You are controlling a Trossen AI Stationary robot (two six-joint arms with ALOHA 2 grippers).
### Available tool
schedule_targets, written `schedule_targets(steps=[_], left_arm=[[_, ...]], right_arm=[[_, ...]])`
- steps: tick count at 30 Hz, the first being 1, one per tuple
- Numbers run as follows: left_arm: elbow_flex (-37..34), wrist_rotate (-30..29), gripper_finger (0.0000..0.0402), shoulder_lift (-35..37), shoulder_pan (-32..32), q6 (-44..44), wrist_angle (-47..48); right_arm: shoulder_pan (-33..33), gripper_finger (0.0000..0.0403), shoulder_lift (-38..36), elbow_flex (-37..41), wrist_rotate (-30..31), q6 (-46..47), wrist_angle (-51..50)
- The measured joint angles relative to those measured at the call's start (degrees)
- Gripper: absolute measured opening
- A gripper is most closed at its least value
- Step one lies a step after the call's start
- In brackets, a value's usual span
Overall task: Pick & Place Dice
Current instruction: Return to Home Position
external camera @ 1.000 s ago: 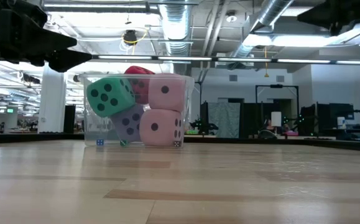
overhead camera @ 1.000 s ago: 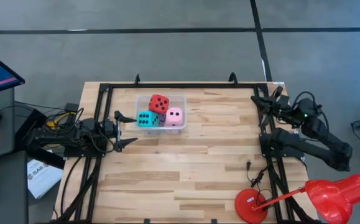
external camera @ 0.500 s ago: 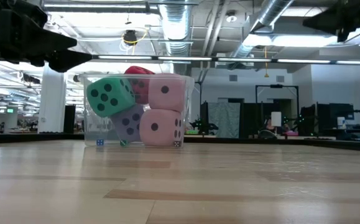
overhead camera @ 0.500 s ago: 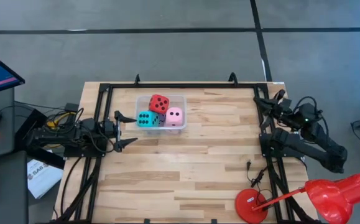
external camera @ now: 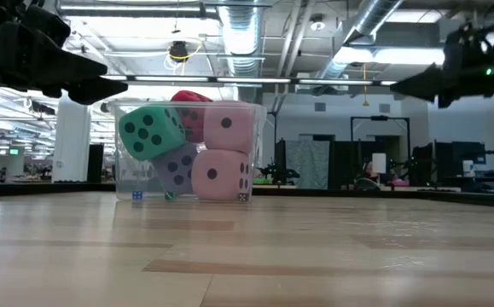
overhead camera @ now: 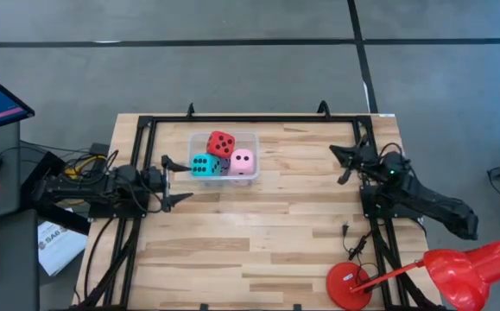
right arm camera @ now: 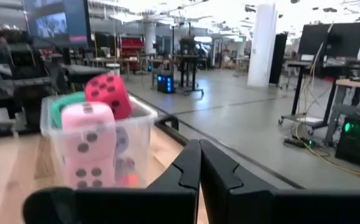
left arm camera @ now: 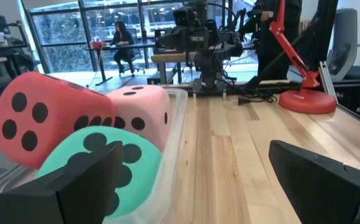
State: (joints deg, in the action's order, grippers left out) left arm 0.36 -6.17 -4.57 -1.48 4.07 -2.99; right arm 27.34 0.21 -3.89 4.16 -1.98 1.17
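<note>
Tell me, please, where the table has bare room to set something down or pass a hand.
Bare wood spans the near half of the table, from the left edge to the red lamp base, and lies between the clear tub and the right gripper. It is crowded where the open left gripper sits beside the tub.

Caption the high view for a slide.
Dice stacked in the clear tub; left gripper beside it, right gripper near the table's right edge, both empty.
</note>
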Motion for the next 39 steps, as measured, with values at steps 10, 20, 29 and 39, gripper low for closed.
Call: schedule_targets(steps=[10,20,29,39], left_arm=[[0.00,0.02,0.0392,-2.21,0.00,-0.03,-0.02],[0.00,0.02,0.0392,-3.14,0.00,-0.03,0.00],[0.00,0.02,0.0392,-3.14,0.00,-0.03,-0.02],[0.00,0.02,0.0392,-3.09,0.00,-0.06,-0.02]], right_arm=[[0.08,0.0000,0.09,3.38,0.36,-3.89,1.00],[0.10,0.0000,0.26,3.40,0.26,-3.56,0.26],[0.10,0.0000,0.28,3.42,0.26,-3.56,0.24],[0.10,0.0000,0.33,3.43,0.26,-3.56,0.19]])
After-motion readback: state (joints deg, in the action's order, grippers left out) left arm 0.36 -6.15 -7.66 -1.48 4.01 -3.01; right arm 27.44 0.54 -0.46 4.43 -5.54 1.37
